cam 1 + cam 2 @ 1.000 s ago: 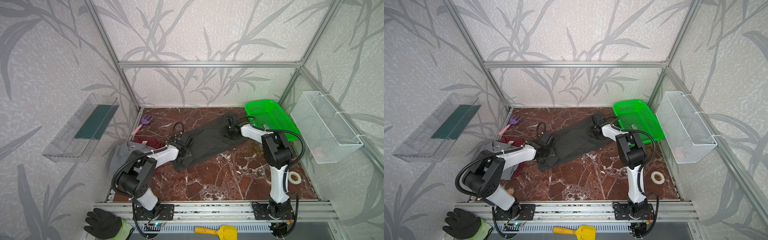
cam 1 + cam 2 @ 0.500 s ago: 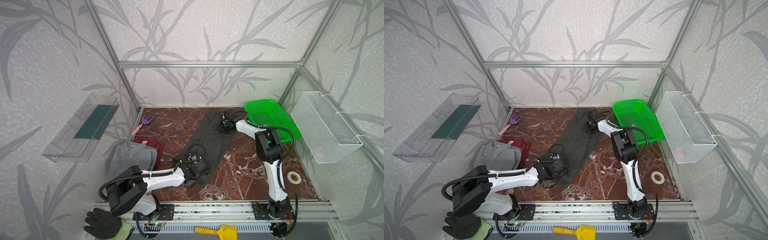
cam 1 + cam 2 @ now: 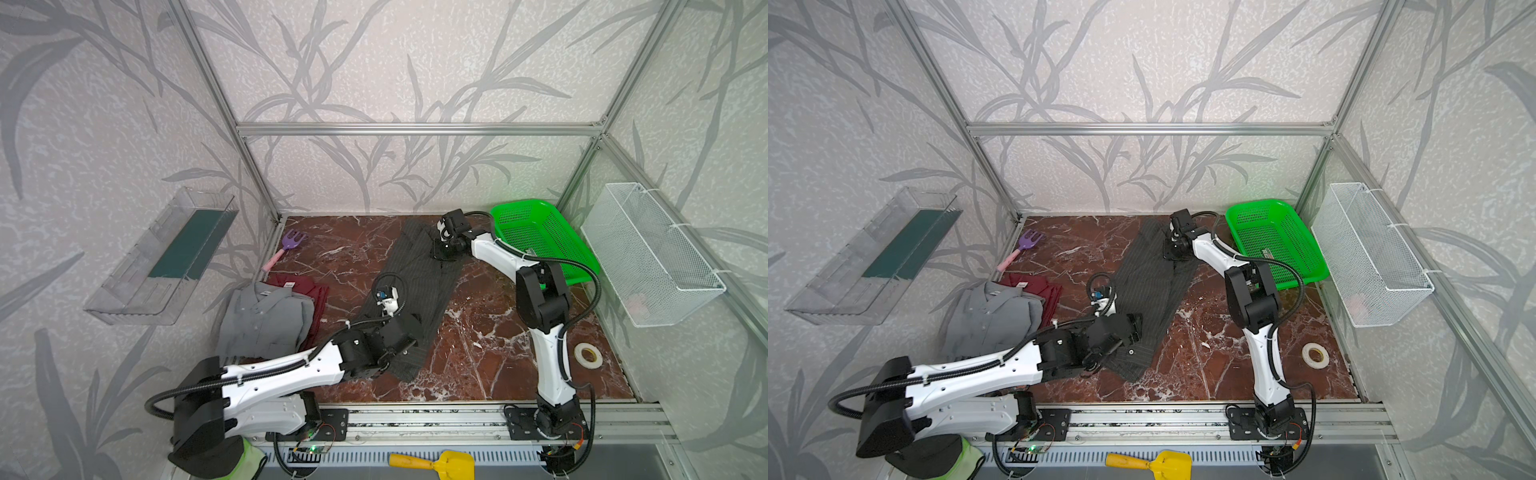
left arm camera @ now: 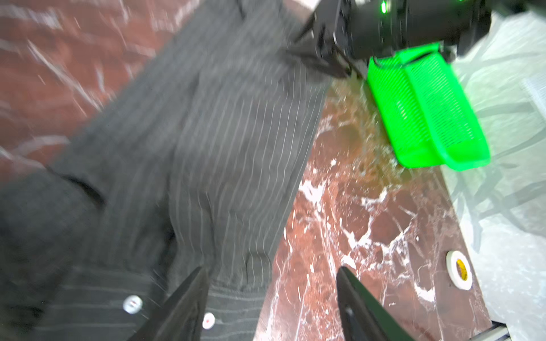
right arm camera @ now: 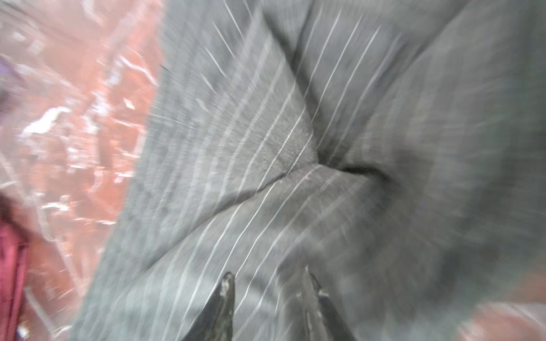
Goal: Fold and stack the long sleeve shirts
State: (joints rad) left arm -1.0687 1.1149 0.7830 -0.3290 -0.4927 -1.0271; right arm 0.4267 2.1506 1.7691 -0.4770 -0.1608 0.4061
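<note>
The dark pinstriped shirt lies as a long folded strip from back centre to the front middle of the marble floor in both top views. My left gripper stands open over its near buttoned end, one finger above cloth, the other above bare marble. At the far end my right gripper is low over the cloth, its jaws a little apart with unbroken stripes showing between them. A folded grey shirt lies at the left on a dark red shirt.
A green basket stands at the back right, beside my right arm. A white wire basket hangs on the right wall. A tape roll lies front right, a purple toy fork back left. A yellow scoop and a black glove lie outside the front rail.
The pinstriped shirt swung from a left-to-right diagonal to nearly front-to-back. My left gripper carried its near end toward the front centre and opened wider. My right gripper shifted toward the back.
</note>
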